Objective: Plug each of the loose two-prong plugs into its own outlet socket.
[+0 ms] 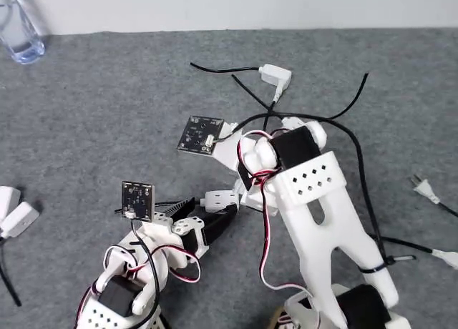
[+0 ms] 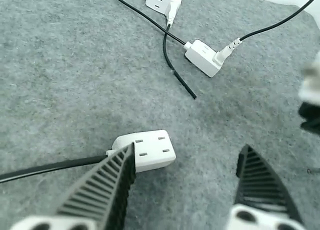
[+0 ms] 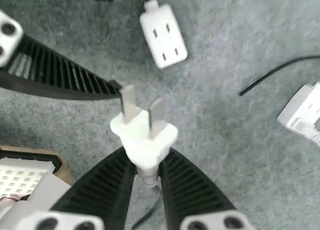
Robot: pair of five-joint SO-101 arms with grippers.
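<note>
Carpet (image 1: 86,93): right jaws clench white two-prong plug (image 3: 144,135); left jaws released, perhaps touching socket (image 2: 150,150).

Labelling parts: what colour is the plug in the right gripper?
The plug is white, prongs grey metal; right wrist view shows it best.

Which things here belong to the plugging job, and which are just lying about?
Job: plug in the right gripper; outlet socket beside the open left gripper; a loose plug and a second loose plug off to one side; another socket.
Lying about: clear container at the far corner; white pieces at the table's edge, too cut off to identify.
</note>
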